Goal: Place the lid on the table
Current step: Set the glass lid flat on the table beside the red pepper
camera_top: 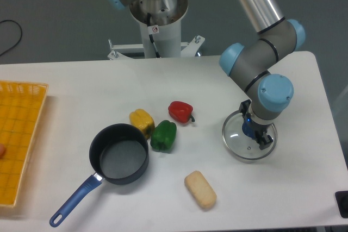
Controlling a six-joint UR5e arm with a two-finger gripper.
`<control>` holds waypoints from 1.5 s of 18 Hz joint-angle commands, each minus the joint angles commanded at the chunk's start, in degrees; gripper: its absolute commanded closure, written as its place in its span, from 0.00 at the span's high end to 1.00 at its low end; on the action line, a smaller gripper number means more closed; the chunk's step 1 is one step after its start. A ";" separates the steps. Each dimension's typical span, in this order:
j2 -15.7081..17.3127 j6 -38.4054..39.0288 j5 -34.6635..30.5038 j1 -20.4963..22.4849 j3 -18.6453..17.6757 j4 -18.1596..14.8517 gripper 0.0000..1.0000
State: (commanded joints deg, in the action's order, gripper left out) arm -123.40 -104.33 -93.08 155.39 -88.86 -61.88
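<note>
The lid [239, 134], a clear glass disc with a thin metal rim, lies flat and low on the white table [217, 85] at the right side. My gripper [255, 134] comes straight down onto the lid's centre, and its dark fingers [264, 140] stand close around the knob, which shows between them. The blue-capped wrist covers most of the gripper. I see no gap between the lid's rim and the tabletop.
A dark saucepan [119, 153] with a blue handle stands left of centre. Yellow [142, 120], green [163, 136] and red [180, 111] peppers lie beside it. A beige bread roll [200, 189] lies near the front edge. A yellow mesh tray [19, 139] is at the far left.
</note>
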 joint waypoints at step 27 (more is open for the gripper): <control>-0.88 0.09 0.44 -0.35 0.00 1.06 0.59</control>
State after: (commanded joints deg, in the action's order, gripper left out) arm -124.28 -104.24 -92.64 155.04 -88.86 -60.82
